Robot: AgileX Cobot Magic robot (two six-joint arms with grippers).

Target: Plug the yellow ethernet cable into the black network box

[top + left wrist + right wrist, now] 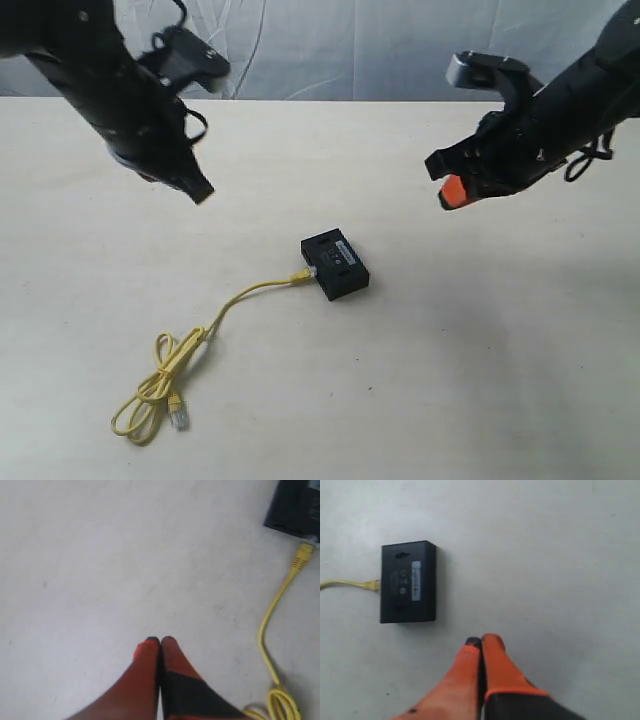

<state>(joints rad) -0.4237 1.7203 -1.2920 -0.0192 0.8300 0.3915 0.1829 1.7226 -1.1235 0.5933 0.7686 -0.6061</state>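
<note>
The black network box (335, 265) lies flat near the middle of the table, pale label strip up; it also shows as the black network box (408, 582) and at a frame corner as the black network box (296, 507). The yellow ethernet cable (235, 302) has one plug seated in the box's left side and runs left into loose loops, ending in a free clear plug (178, 412). The plugged end shows as cable (350, 584) and cable (272, 610). My left gripper (201, 192) hangs shut and empty, up-left of the box. My right gripper (450, 195) hangs shut and empty, up-right of it.
The table (480, 380) is a plain pale surface. A wrinkled pale backdrop (340, 45) stands behind its far edge. Both arms hover above the table on either side of the box.
</note>
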